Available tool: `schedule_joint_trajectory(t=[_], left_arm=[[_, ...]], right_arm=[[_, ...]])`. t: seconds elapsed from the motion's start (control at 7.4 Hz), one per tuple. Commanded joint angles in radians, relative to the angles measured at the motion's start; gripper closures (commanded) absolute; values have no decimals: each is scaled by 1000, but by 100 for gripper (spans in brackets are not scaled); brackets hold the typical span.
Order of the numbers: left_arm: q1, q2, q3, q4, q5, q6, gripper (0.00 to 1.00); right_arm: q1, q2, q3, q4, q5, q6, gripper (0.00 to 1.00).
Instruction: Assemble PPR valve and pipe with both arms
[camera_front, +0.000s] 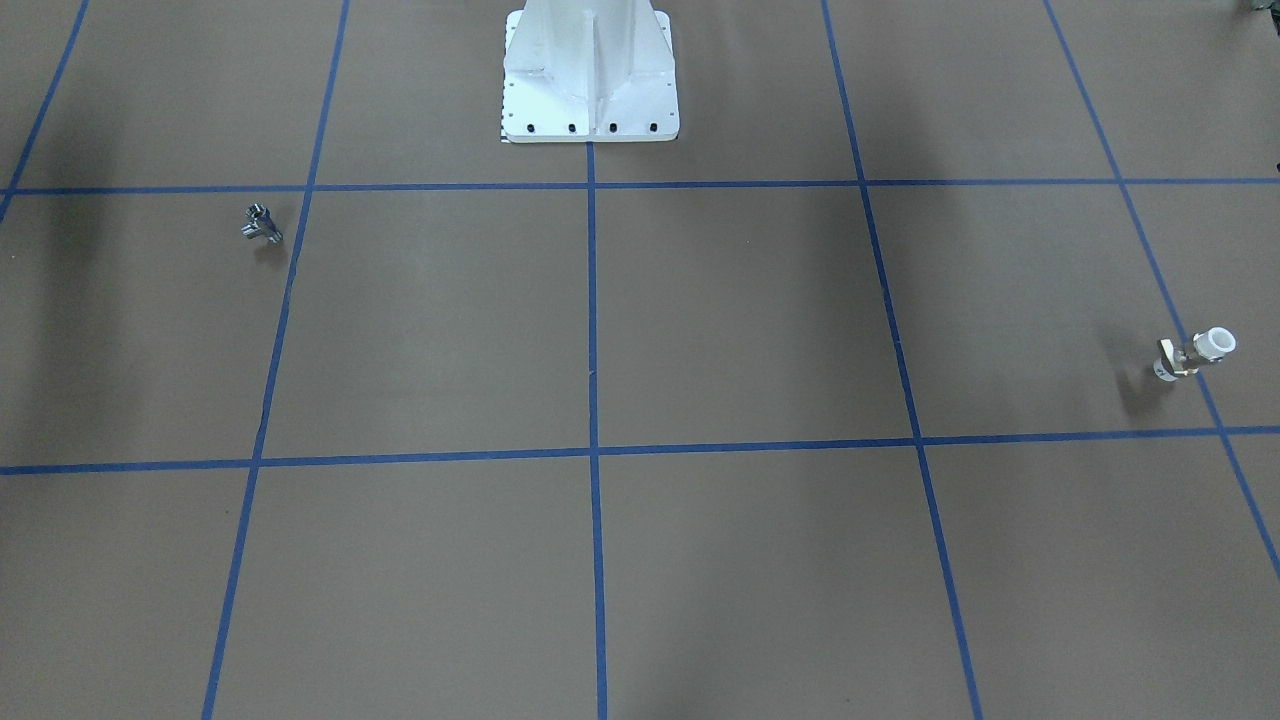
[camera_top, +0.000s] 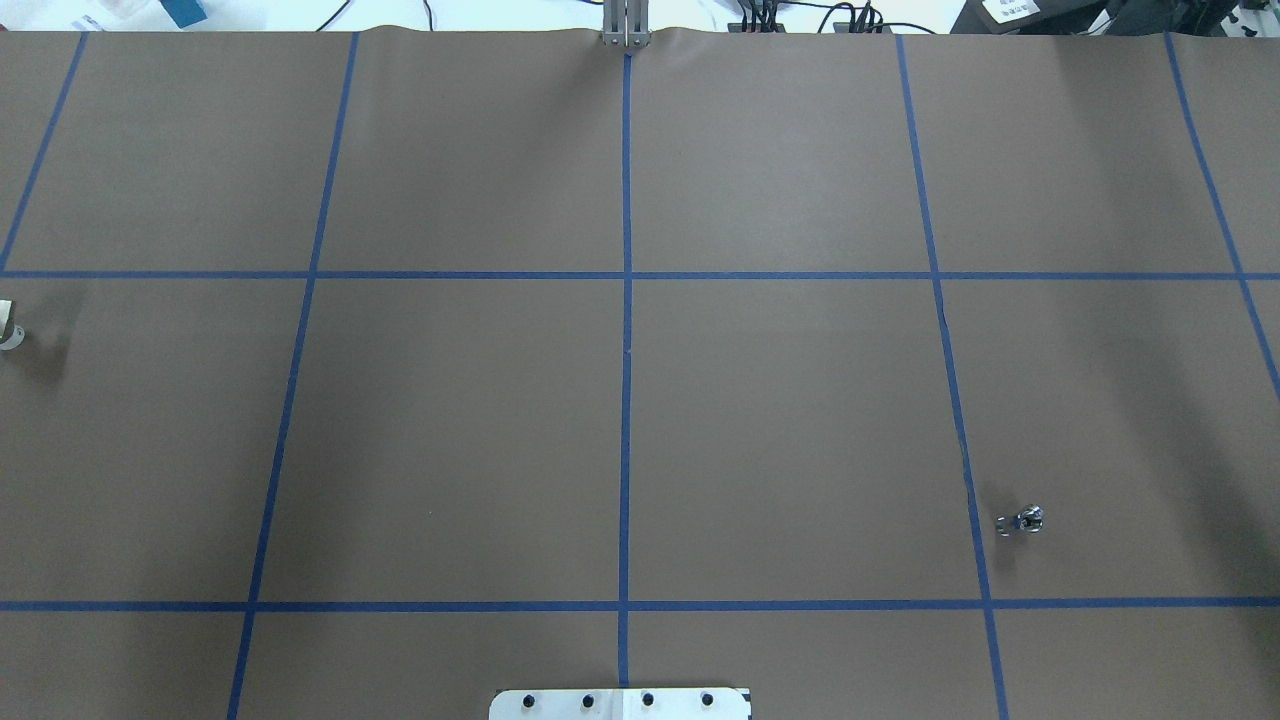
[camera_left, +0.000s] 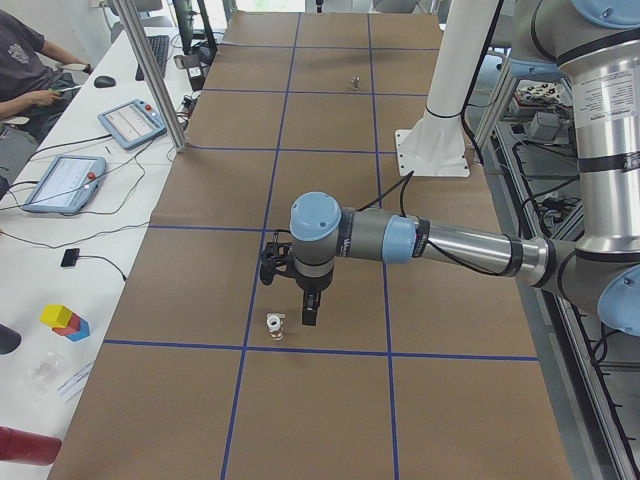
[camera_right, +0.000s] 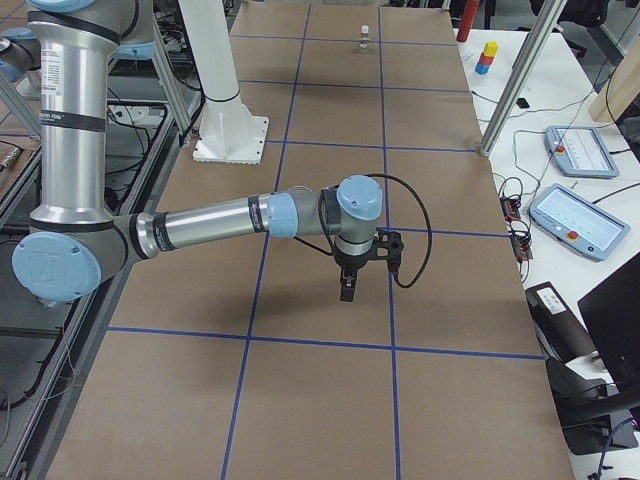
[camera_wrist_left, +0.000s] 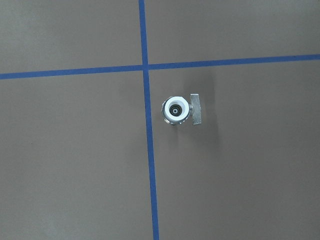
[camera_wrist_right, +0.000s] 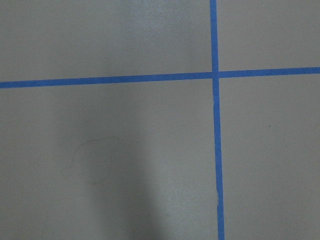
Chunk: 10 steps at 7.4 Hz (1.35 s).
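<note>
The PPR valve (camera_front: 1195, 353), with a white ring end and a brass body, stands on the brown table near a blue tape line. It also shows at the edge of the overhead view (camera_top: 8, 325) and from above in the left wrist view (camera_wrist_left: 176, 111). In the exterior left view my left gripper (camera_left: 311, 318) hangs just beside the valve (camera_left: 274, 327); it is open. The silver pipe (camera_front: 260, 223) lies alone on the other side (camera_top: 1020, 521). My right gripper (camera_right: 346, 294) hovers over bare table, open. No fingers show in the wrist views.
The white bolted pedestal (camera_front: 590, 75) stands at the table's robot side. Blue tape lines grid the brown cover. A side desk holds tablets (camera_left: 130, 122), cables and coloured blocks (camera_left: 65, 320), with a seated person (camera_left: 25, 70). An aluminium post (camera_left: 150, 70) rises at the table's edge.
</note>
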<state>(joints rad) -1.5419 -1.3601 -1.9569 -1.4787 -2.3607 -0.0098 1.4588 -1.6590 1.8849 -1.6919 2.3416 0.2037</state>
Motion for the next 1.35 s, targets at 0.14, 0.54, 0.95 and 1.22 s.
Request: schedule_joint_trajectory(t=[0.14, 0.54, 0.95, 1.22], left_arm=[[2, 4, -7, 51, -14, -10, 0], [5, -10, 21, 35, -17, -2, 0], [19, -136, 215, -85, -14, -12, 0], [106, -209, 276, -117, -15, -97, 0]], right_arm=[[0, 1, -4, 0, -4, 3, 0], [0, -4, -3, 1, -10, -4, 1], [0, -4, -4, 0, -2, -96, 0], [0, -4, -4, 0, -1, -89, 0]])
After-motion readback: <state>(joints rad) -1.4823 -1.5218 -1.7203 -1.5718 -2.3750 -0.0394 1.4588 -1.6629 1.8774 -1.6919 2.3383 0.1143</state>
